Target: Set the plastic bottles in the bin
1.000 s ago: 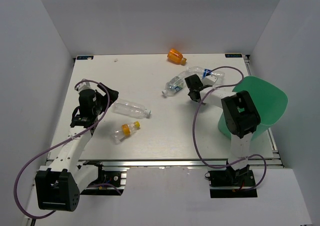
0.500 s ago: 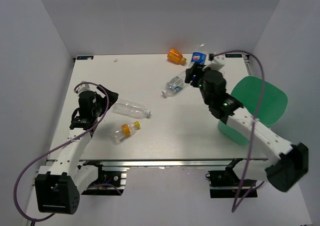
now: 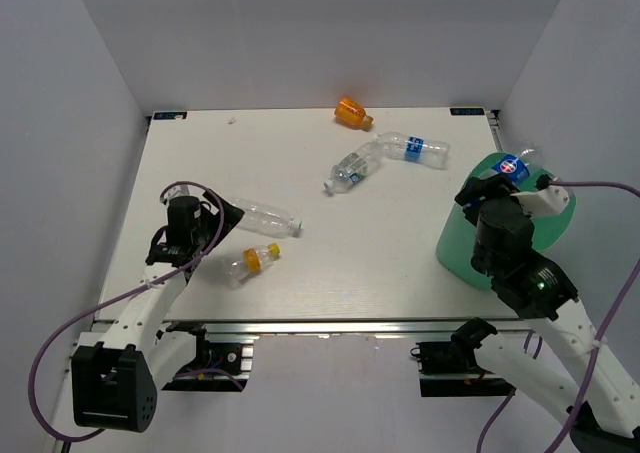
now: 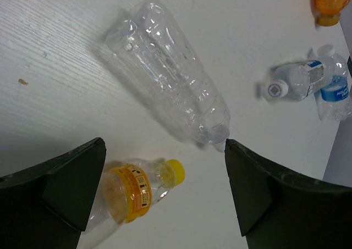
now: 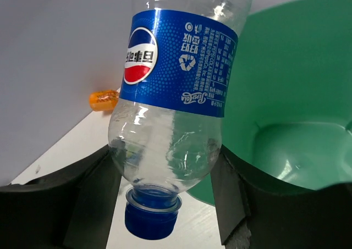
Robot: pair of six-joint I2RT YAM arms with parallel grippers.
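White table point(image 3: 320, 253), grey walls point(image 3: 300, 33)

- Your left arm point(image 3: 140, 303): white links, black joint housings, black base block.
- Your right arm point(image 3: 590, 343): same white-and-black build.
- A purple cable point(image 3: 600, 185) loops along each arm.
- Your fingers point(image 4: 264, 188) are matte black, wedge-shaped.

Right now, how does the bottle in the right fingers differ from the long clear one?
The held bottle has a blue label and blue cap; the long bottle is unlabelled. The held bottle is gripped up at the bin; the long bottle lies loose on the table. Both are clear plastic.
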